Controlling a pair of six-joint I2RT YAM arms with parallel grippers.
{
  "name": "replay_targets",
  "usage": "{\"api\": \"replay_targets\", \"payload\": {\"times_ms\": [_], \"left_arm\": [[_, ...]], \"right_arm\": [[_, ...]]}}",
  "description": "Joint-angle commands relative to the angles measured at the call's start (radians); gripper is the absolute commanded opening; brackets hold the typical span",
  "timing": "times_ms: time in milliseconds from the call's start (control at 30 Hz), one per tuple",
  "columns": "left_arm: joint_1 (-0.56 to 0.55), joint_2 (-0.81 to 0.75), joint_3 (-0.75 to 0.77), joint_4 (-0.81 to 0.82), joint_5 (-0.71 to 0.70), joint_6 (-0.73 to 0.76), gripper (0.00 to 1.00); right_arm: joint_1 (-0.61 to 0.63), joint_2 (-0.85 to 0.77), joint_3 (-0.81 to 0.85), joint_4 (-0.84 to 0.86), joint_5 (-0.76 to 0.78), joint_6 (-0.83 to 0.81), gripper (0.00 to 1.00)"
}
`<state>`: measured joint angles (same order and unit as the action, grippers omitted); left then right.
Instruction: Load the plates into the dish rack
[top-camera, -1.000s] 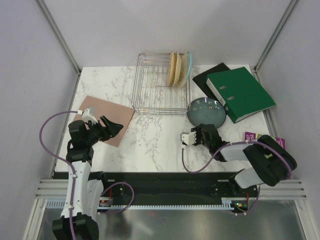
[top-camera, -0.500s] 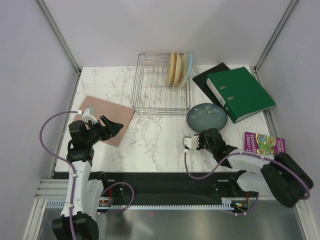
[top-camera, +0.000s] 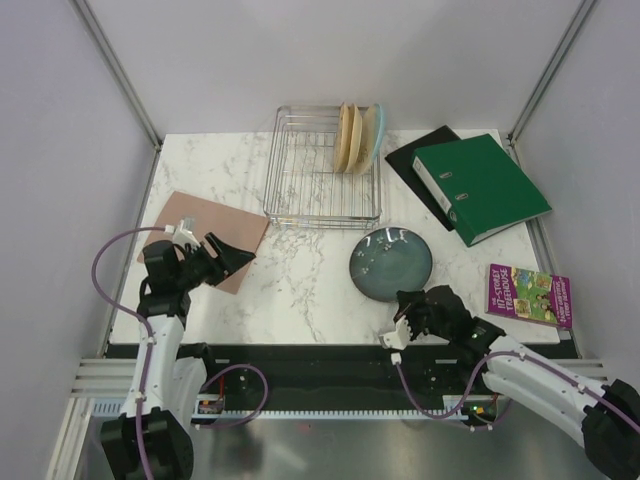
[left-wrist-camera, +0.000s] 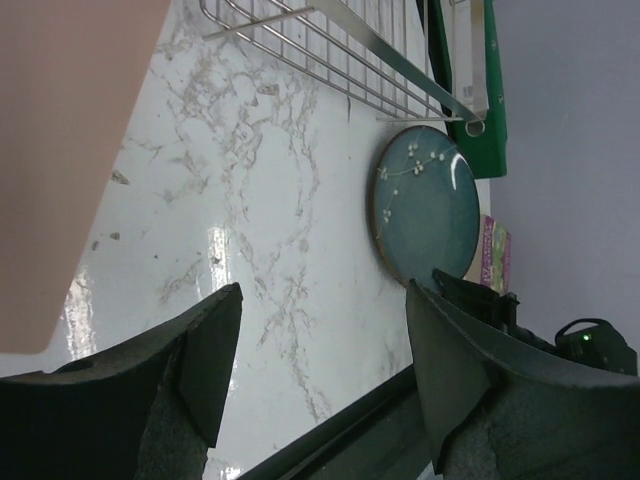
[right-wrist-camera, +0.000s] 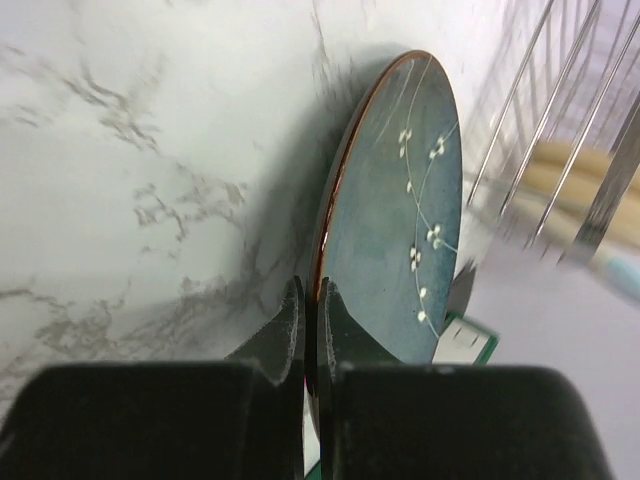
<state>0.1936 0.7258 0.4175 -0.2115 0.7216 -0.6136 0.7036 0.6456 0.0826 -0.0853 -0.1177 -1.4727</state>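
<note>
The marble table (top-camera: 310, 290) carries the dish rack (top-camera: 300, 185) at its far middle, with a green ring binder (top-camera: 480, 185) to the right and a pink mat (top-camera: 205, 225) to the left. The dark blue plate (top-camera: 391, 262) lies on the table just in front of the rack's right corner. 3 pale plates (top-camera: 355, 137) stand upright in the rack's far right slots. The right gripper (right-wrist-camera: 311, 300) is clamped on the dark plate's near rim. The left gripper (top-camera: 232, 254) hangs over the mat's edge, its fingers spread apart and holding nothing.
</note>
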Motion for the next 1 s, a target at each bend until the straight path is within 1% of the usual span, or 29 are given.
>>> {"api": "replay_targets", "payload": {"times_ms": [0,33,100,167,200,233,333,367,400,467,533,567,633,667,767,800,833,867,900,933,967], "left_arm": [[-0.013,0.014,0.000,0.032,0.107,-0.064,0.73],[-0.017,0.015,-0.002,0.029,0.108,-0.067,0.73],[-0.017,0.020,-0.002,0.020,0.105,-0.064,0.73],[-0.019,0.023,0.004,0.020,0.098,-0.057,0.73],[-0.020,0.029,0.007,0.018,0.095,-0.055,0.73],[-0.020,0.032,0.010,0.020,0.091,-0.055,0.73],[-0.020,0.041,0.026,0.020,0.081,-0.048,0.73],[-0.022,0.043,0.030,0.020,0.079,-0.048,0.73],[-0.022,0.041,0.035,0.018,0.082,-0.040,0.73],[-0.020,0.046,0.047,0.006,0.084,-0.032,0.73],[-0.020,0.052,0.052,-0.003,0.090,-0.021,0.73],[-0.020,0.053,0.055,-0.003,0.093,-0.020,0.73],[-0.022,0.063,0.056,-0.006,0.093,-0.015,0.73],[-0.023,0.072,0.053,-0.005,0.093,-0.015,0.73],[-0.066,0.095,0.047,0.003,0.087,0.003,0.73],[-0.091,0.103,0.049,0.007,0.081,0.033,0.72],[-0.145,0.110,0.050,0.012,0.070,0.055,0.72],[-0.178,0.130,0.050,0.018,0.061,0.081,0.72],[-0.221,0.139,0.050,0.021,0.050,0.130,0.72],[-0.279,0.152,0.044,0.021,0.030,0.144,0.72],[-0.304,0.168,0.038,0.027,0.024,0.153,0.72]], "right_arm": [[0.023,0.116,-0.041,0.022,-0.284,-0.224,0.00],[0.028,0.150,-0.038,0.047,-0.296,-0.248,0.00],[0.030,0.241,-0.012,0.042,-0.342,-0.325,0.00],[0.033,0.290,0.011,-0.011,-0.379,-0.371,0.00],[0.036,0.299,0.031,-0.065,-0.413,-0.432,0.00],[0.036,0.304,0.034,-0.076,-0.434,-0.454,0.00],[0.039,0.305,0.042,-0.074,-0.500,-0.469,0.03],[0.039,0.307,0.055,-0.068,-0.511,-0.456,0.18],[0.039,0.305,0.060,-0.061,-0.525,-0.442,0.29],[0.039,0.302,0.063,0.004,-0.530,-0.374,0.45],[0.039,0.305,0.063,0.030,-0.511,-0.360,0.51],[0.039,0.302,0.075,0.030,-0.490,-0.345,0.56],[0.039,0.280,0.086,0.021,-0.461,-0.280,0.57],[0.039,0.263,0.103,0.010,-0.433,-0.246,0.61],[0.039,0.181,0.170,-0.126,-0.369,-0.144,0.67],[0.039,0.160,0.193,-0.240,-0.359,-0.124,0.68],[0.039,0.110,0.216,-0.295,-0.347,-0.092,0.69],[0.039,0.085,0.258,-0.345,-0.340,-0.045,0.69],[0.040,0.062,0.279,-0.435,-0.324,-0.017,0.70],[0.039,0.014,0.296,-0.456,-0.313,0.026,0.70],[0.039,-0.007,0.337,-0.455,-0.301,0.181,0.71]]}}
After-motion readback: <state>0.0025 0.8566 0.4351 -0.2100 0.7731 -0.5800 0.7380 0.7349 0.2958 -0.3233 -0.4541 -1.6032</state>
